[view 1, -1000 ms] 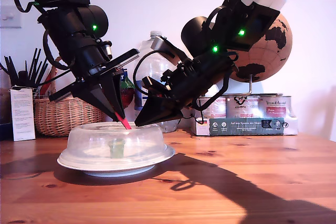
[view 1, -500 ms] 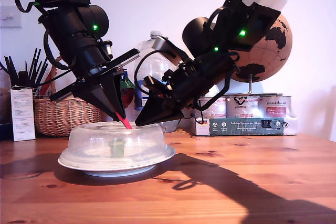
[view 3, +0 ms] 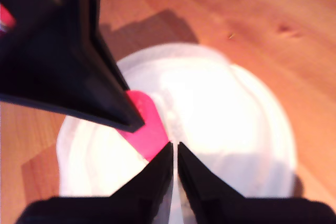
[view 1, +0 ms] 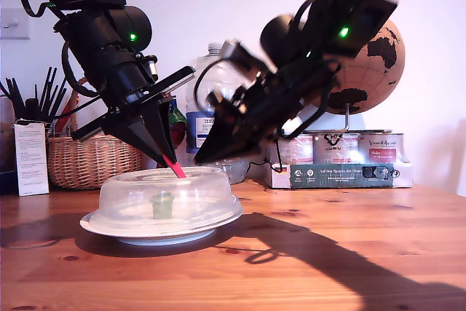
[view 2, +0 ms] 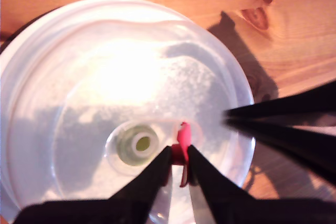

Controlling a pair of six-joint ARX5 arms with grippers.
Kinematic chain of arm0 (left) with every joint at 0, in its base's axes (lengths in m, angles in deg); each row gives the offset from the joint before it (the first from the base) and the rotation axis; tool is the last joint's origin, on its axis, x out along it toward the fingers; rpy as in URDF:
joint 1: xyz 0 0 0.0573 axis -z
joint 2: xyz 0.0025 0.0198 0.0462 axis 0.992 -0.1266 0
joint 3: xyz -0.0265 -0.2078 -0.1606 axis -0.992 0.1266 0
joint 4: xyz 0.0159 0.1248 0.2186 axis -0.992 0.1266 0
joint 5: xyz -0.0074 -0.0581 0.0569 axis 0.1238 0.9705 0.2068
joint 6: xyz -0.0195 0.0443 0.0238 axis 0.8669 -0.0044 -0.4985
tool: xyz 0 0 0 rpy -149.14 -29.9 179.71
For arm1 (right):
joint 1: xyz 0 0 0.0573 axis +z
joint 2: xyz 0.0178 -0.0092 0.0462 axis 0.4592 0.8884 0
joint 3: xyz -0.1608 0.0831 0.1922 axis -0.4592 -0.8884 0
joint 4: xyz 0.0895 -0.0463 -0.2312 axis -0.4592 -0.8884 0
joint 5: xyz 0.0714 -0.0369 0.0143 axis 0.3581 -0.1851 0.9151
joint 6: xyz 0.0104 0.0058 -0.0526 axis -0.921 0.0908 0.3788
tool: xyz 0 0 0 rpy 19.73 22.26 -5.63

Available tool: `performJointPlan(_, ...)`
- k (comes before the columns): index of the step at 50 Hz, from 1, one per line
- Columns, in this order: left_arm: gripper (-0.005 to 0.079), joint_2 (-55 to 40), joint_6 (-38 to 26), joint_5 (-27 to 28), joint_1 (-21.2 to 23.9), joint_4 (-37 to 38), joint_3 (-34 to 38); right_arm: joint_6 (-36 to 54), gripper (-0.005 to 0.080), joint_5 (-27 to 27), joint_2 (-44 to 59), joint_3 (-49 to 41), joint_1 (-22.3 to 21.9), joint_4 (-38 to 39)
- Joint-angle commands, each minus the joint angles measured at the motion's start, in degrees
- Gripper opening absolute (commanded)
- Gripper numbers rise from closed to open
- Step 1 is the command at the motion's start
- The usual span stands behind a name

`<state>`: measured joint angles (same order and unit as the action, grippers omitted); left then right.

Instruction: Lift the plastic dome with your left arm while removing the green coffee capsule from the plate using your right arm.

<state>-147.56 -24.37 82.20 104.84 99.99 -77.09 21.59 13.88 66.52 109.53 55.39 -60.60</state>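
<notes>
The plastic dome (view 1: 182, 198) covers the white plate (view 1: 156, 238) on the wooden table at the exterior view's left. My first gripper (view 1: 166, 159), on the all-black arm, is shut on the dome's red-pink tab (view 2: 182, 140). The dome hangs slightly raised and tilted over the plate. Through the cloudy plastic the green coffee capsule (view 1: 162, 204) stands upright on the plate, also seen from above as the capsule (view 2: 137, 144). My second gripper (view 1: 200, 158), on the white-linked arm, hovers just beside the tab (view 3: 144, 124), motion-blurred, jaws shut on nothing (view 3: 174, 148).
Behind the plate stand a wicker basket (view 1: 87, 158), a white carton (view 1: 29, 158) and a large water bottle (view 1: 207, 107). A globe (view 1: 371, 63) and a box with tins (view 1: 342, 172) stand at the exterior view's back right. Bare wood table (view 1: 349, 253) lies in front.
The dome has risen slightly off the plate with my first gripper on its tab. My second arm has swung upward and back a little, now blurred.
</notes>
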Motion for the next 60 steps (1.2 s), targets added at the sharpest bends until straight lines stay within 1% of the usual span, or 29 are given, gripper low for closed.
performJointPlan(1, -0.0022, -0.96, -0.39, 0.22, 0.17, -0.52, 0.42, 0.09, -0.0011, 0.00, -3.06, -0.15, -0.50, 0.00)
performJointPlan(6, -0.0022, -0.96, -0.39, 0.22, 0.15, -0.50, 0.42, 0.63, -0.0011, -0.81, -4.00, -0.15, -0.98, -1.66)
performJointPlan(12, -0.0022, -0.92, -0.39, 0.22, 0.13, -0.61, 0.42, 3.23, -0.0011, -2.73, -4.13, -0.15, -1.60, -6.10)
performJointPlan(29, -0.0022, -0.79, -0.76, 0.26, -0.07, -0.63, -0.09, 5.09, -0.0011, -4.48, -4.46, -0.15, -4.31, -10.60)
performJointPlan(42, -0.0022, -0.79, -1.73, 0.26, -0.24, 2.19, -3.65, 6.01, -0.0011, -4.48, -4.57, -0.15, -6.49, -11.65)
performJointPlan(51, -0.0022, -0.79, -2.80, 0.24, -0.24, 5.01, -5.66, 6.12, -0.0011, -4.48, -4.57, -0.15, -6.82, -11.58)
performJointPlan(60, -0.0022, -0.76, -3.04, 0.15, -0.26, 7.50, -6.19, 6.16, -0.0011, -4.46, -4.57, -0.15, -6.80, -11.32)
